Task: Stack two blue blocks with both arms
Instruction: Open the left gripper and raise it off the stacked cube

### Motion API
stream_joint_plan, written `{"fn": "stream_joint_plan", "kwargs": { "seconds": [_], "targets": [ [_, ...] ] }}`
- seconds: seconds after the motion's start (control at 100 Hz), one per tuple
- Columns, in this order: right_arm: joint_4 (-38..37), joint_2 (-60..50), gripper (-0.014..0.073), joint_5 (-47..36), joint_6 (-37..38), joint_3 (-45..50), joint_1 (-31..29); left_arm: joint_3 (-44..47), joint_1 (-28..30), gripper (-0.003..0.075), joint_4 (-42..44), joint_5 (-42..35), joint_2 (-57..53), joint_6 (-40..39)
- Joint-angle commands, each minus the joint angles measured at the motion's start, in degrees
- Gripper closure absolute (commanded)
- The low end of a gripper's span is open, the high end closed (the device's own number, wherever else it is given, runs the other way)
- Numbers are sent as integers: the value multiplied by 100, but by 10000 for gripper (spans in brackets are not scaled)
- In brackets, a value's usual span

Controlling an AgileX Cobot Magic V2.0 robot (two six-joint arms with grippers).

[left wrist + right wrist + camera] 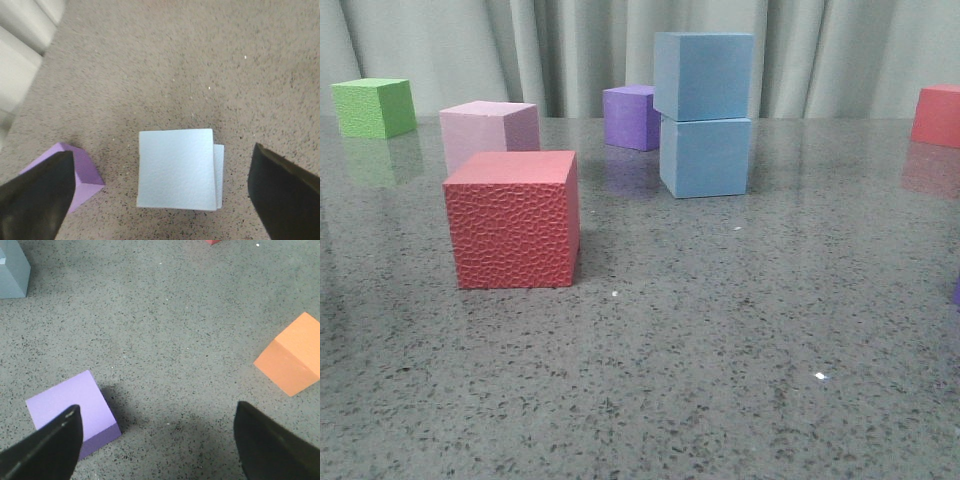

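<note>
Your two blue blocks (705,115) already stand one on the other toward the worktop's (720,330) far edge, right of its middle; the upper block (176,169) sits a little askew, so a sliver of the lower block (219,172) shows along one side in the left wrist view. I judge the stacking itself done, with only the retreat left. Your left end effector (170,200) hangs above the stack, spread wide, its fingers (35,200) clear of the block on both sides and holding nothing. Your right end effector (155,445) is likewise spread and empty, over bare worktop between a purple cube (70,407) and an orange cube (292,360). Another purple cube (632,117) stands just beside the stack on its left and slightly behind, so lift the left arm straight up before drawing it away. The near half of the worktop is open between the red cube (512,220) and the purple cube at the right; a pink cube (488,133), a green cube (374,107) and another red cube (937,115) lie toward the far edge.
</note>
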Motion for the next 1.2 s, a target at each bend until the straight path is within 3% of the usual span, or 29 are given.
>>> {"fn": "stream_joint_plan", "kwargs": {
  "seconds": [0.0,0.16,0.46,0.73,0.96,1.19],
  "targets": [
    [-47,3,-17,-407,-37,-127,-30,-190,111,51,-165,-12,-523,-293],
    [-47,3,-17,-402,-37,-127,-30,-190,549,73,-165,-311,-709,-778],
    [-47,3,-17,-397,-37,-127,-30,-180,1827,80,-256,-173,-938,-1577],
    [-47,3,-17,-379,-37,-127,-30,-180,3094,80,-865,94,-1318,-1712],
    [-47,3,-17,-379,-37,-127,-30,30,3651,80,-925,94,-1785,-1742],
    [-47,3,-17,-385,-37,-127,-30,900,3756,81,-807,16,-2480,-1742]
  ]
}}
